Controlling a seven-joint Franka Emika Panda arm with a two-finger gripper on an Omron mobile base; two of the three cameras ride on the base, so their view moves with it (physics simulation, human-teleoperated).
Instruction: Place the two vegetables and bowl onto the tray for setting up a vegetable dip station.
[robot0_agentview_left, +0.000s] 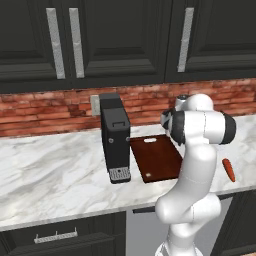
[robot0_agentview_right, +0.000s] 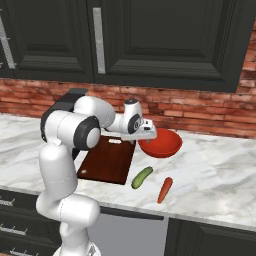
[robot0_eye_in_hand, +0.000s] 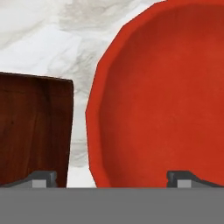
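Arm pose: the arm rises from the base, elbow bent high, forearm reaching forward over the marble counter (robot0_agentview_right: 215, 170) toward the brick backsplash (robot0_agentview_right: 200, 112). The wrist ends in a gripper (robot0_eye_in_hand: 111, 178) pointed down at the counter; in the right base view the hand sits just at the left rim of the bowl (robot0_agentview_right: 161, 143).

Gripper state: jaws spread wide, nothing between them. In the hand view the two dark fingertips (robot0_eye_in_hand: 43, 178) stand far apart at the bottom edge, one over the tray's right edge, the other over the bowl's interior.

Bowl: bright red, round, shallow, upright on the counter. It lies directly below and slightly right of the hand, its left rim falling between the fingertips in the hand view. Whether the fingers touch the rim cannot be told.

Tray (robot0_agentview_right: 107, 160): dark reddish-brown board, flat on the counter, pale handle slot at the far end. It lies just left of the bowl with a narrow strip of marble between them. Nothing rests on it.

Cucumber (robot0_agentview_right: 142, 177): green, lying on the counter near the tray's front right corner, not on it.

Carrot (robot0_agentview_right: 165, 189): orange-red, lying just right of the cucumber, nearer the counter's front edge.

A tall black appliance (robot0_agentview_left: 115, 137) stands at the tray's left side.
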